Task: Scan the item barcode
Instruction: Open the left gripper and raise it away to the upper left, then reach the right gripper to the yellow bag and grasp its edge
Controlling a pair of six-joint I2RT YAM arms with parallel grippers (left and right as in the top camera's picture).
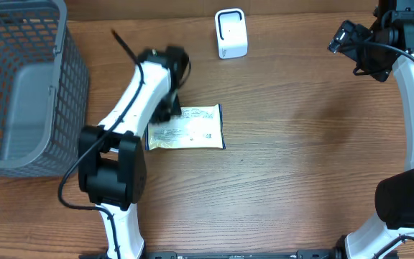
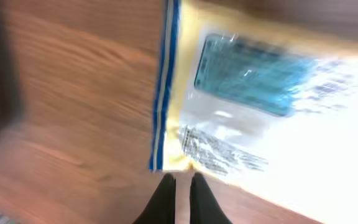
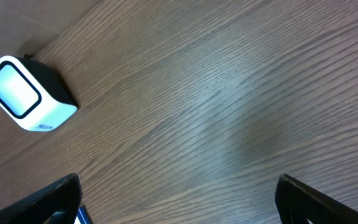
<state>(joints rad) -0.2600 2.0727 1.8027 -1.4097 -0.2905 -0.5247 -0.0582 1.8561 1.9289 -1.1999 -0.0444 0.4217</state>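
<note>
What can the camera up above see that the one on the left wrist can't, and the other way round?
Only the overhead view: the white scanner at the far edge. Only the left wrist view: the packet up close, with its teal patch and blurred printing, and the left fingers shut, tips in the air, clear of the packet. Both: the packet lying on the wooden table, and the grey basket at the table's left, just a blurred edge of it in the wrist view.
</note>
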